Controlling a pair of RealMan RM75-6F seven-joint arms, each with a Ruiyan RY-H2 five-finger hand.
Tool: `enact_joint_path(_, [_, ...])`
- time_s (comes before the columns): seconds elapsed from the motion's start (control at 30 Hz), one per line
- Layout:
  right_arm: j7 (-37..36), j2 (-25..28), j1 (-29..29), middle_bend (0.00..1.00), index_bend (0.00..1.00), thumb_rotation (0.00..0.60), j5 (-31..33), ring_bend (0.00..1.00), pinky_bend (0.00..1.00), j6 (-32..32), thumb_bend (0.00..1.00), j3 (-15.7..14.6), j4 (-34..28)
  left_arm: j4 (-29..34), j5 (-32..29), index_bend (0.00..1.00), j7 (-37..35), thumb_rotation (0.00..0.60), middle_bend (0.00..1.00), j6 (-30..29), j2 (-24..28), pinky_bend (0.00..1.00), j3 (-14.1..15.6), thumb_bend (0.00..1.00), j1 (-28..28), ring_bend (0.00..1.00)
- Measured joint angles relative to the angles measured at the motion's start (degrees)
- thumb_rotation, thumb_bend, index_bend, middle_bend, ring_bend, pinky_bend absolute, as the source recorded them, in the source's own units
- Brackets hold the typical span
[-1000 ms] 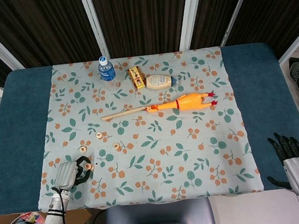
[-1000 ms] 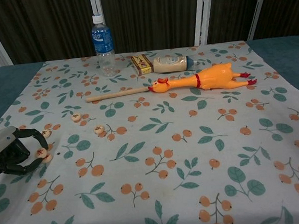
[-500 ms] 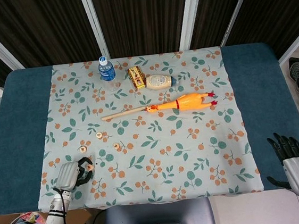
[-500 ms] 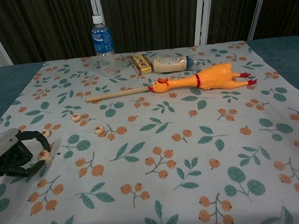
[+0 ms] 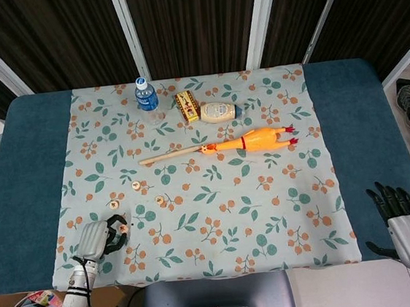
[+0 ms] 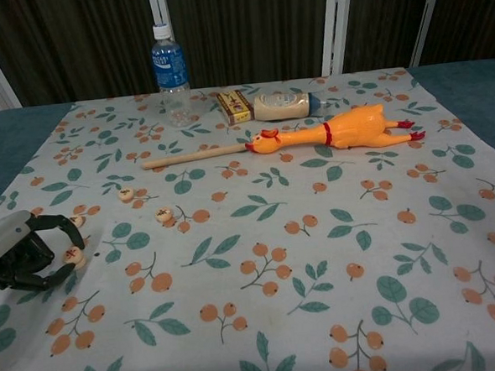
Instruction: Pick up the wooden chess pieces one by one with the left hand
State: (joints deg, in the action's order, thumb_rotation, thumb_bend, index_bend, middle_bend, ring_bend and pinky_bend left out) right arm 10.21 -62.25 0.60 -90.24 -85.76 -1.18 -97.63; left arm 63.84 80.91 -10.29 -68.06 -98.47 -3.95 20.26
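My left hand [image 5: 97, 239] [image 6: 20, 250] sits at the near left corner of the cloth, fingers curled, a round wooden chess piece [image 5: 123, 226] [image 6: 71, 257] lying at its fingertips. Three more wooden chess pieces lie on the cloth just beyond it: one [image 5: 113, 204] [image 6: 77, 221] closest to the hand, one [image 5: 136, 185] [image 6: 125, 194] farther back, and one [image 5: 160, 200] [image 6: 161, 213] to the right. My right hand [image 5: 401, 222] shows only in the head view, off the cloth at the near right, with its fingers stretched out and holding nothing.
A rubber chicken [image 5: 253, 140] [image 6: 337, 131] and a wooden stick [image 5: 168, 156] [image 6: 191, 157] lie across the middle back. Behind them stand a water bottle [image 5: 145, 95] [image 6: 170, 72], a small box [image 5: 187, 106] [image 6: 234, 105] and a squeeze bottle [image 5: 218, 111] [image 6: 283, 106].
The left hand's fingers are still curled by the chess piece and the hand has shifted slightly. The right hand has not moved.
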Motion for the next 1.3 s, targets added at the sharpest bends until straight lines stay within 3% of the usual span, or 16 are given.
enact_joint_path(0.67, [-0.05, 0.02, 0.14, 0.00, 0.00, 0.600, -0.14, 0.00, 0.00, -0.28, 0.13, -0.06, 0.01, 1.09, 0.40, 0.37, -1.23, 0.600, 1.00, -0.51, 0.98, 1.00, -0.20, 0.41, 0.11, 1.00])
enact_joint_path(0.87, [-0.40, 0.14, 0.19, 0.00, 0.00, 0.600, -0.20, 0.00, 0.00, -0.39, 0.13, -0.07, 0.03, 4.49, 0.02, 0.37, -2.36, 0.600, 1.00, -2.06, 4.19, 1.00, -3.70, 0.41, 1.16, 1.00])
enact_joint_path(1.07, [-0.21, 0.08, 0.17, 0.00, 0.00, 0.600, -0.30, 0.00, 0.00, -0.31, 0.13, -0.14, 0.06, 6.05, -4.49, 0.38, -1.73, 0.600, 1.00, 2.09, 6.70, 1.00, -7.38, 0.41, 3.67, 1.00])
enact_joint_path(1.3, [-0.02, -0.02, 0.10, 0.00, 0.00, 0.600, 0.05, 0.00, 0.00, -0.11, 0.13, -0.03, 0.00, 4.30, -7.48, 0.38, -1.05, 0.600, 1.00, 6.08, 6.64, 1.00, -8.46, 0.41, 5.38, 1.00])
